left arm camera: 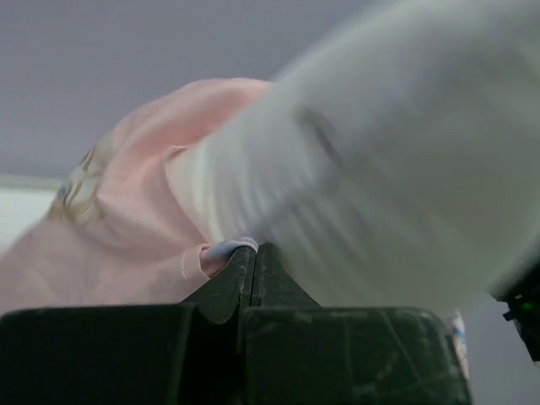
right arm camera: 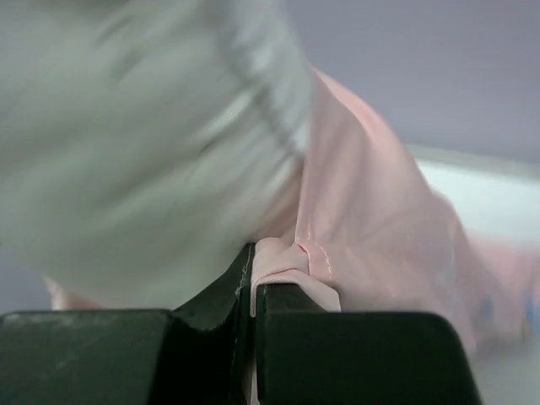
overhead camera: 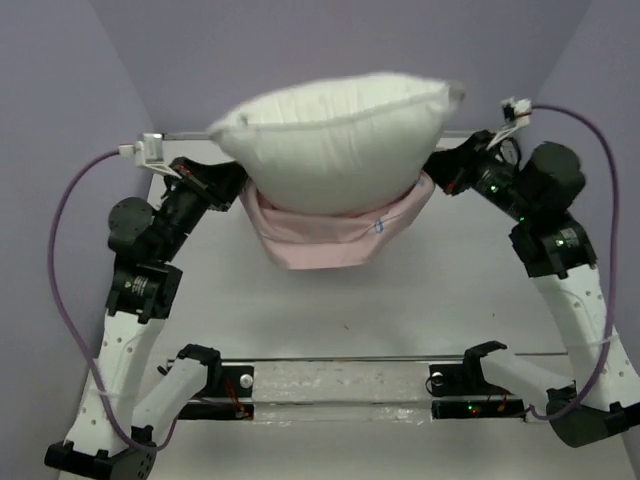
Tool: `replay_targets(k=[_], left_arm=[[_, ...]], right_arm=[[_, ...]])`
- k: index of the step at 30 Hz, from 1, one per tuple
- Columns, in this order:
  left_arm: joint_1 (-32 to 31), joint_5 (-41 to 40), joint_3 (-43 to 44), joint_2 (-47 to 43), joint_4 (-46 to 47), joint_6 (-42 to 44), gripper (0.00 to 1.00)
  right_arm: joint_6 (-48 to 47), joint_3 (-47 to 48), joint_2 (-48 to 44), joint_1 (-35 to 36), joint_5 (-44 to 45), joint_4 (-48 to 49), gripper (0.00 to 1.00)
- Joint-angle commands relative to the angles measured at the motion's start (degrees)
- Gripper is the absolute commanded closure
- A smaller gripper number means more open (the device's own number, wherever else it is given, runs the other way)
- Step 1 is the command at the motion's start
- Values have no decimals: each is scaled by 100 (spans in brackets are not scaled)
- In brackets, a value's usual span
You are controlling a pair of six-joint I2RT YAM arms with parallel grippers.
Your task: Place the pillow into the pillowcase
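Observation:
The plump white pillow (overhead camera: 335, 140) hangs raised above the table, its lower part sunk into the pale pink pillowcase (overhead camera: 320, 235), which sags below it like a pouch. My left gripper (overhead camera: 232, 185) is shut on the pillowcase's left edge; in the left wrist view the jaws (left arm camera: 253, 253) pinch pink fabric (left arm camera: 126, 228) beside the blurred pillow (left arm camera: 388, 169). My right gripper (overhead camera: 440, 180) is shut on the right edge; in the right wrist view it (right arm camera: 253, 266) clamps a pink hem (right arm camera: 291, 257) under the pillow (right arm camera: 135, 135).
The white table (overhead camera: 350, 310) lies under the hanging bundle. A clear rail (overhead camera: 340, 385) with black clamps crosses the near edge between the arm bases. Purple walls close in the back and sides; purple cables loop beside each arm.

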Motion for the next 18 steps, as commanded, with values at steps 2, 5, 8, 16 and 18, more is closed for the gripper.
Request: replay_targets(k=[2, 5, 8, 16, 18], left_arm=[[13, 292, 2500, 174, 260, 73, 100], [13, 168, 3129, 412, 187, 223, 100], [22, -68, 3209, 536, 291, 311, 100], [22, 334, 5572, 1494, 372, 214, 100], [13, 326, 4778, 1180, 451, 398, 100]], right_arm=[[285, 3201, 507, 14, -428, -223, 100], [163, 3822, 1052, 14, -208, -504, 100], [-126, 4034, 1421, 14, 248, -768, 100], [-391, 6969, 1889, 14, 241, -1058, 100], [-313, 5581, 1477, 14, 83, -744, 100]])
